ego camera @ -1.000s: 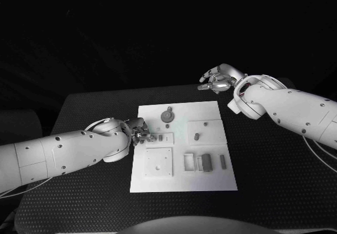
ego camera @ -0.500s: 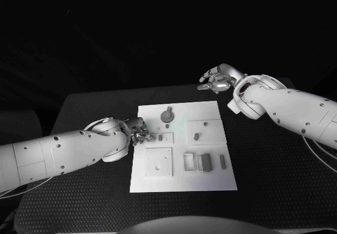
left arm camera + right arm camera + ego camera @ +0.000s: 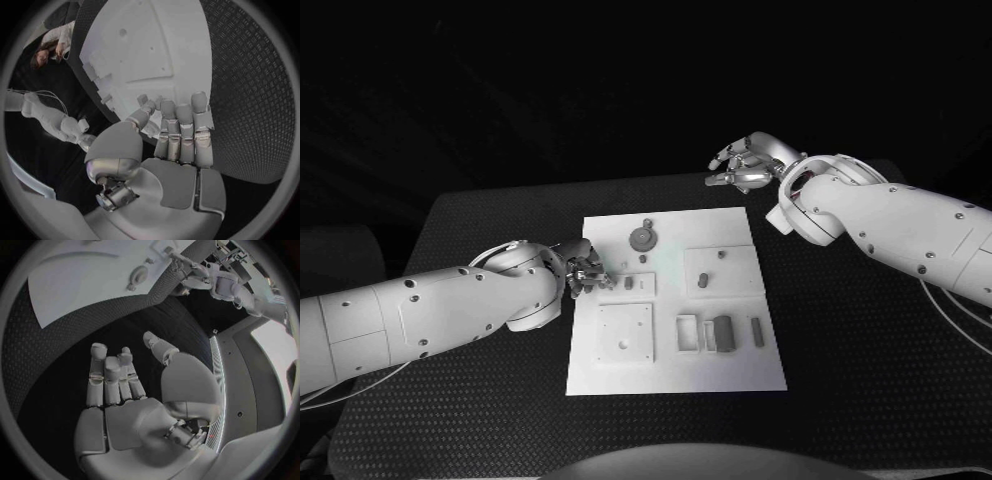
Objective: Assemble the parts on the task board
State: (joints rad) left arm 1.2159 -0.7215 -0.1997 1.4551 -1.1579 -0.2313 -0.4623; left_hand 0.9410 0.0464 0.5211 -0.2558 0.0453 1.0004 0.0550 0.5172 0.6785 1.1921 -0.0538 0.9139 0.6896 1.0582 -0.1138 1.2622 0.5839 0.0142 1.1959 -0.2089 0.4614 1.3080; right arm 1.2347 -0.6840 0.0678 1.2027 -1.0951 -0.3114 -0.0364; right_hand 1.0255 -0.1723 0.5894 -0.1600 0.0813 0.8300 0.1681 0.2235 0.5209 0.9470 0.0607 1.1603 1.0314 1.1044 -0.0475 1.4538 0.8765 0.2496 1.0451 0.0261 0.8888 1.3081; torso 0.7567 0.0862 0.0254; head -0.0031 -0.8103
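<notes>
The white board [image 3: 678,300] sits mid-table with most small parts [image 3: 721,333] sitting on it and its plates, so I'd say I'm barely started. My left hand [image 3: 586,272] is at the board's left edge, fingers extended together, holding nothing I can see. My right hand [image 3: 747,165] hovers well beyond the far corner, loosely open and empty.

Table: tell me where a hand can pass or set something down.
Bare black table lies right of the white board, under the right arm, and along the near edge below it. The board's left edge is crowded by the left hand; the right hand hovers past its far corner.
</notes>
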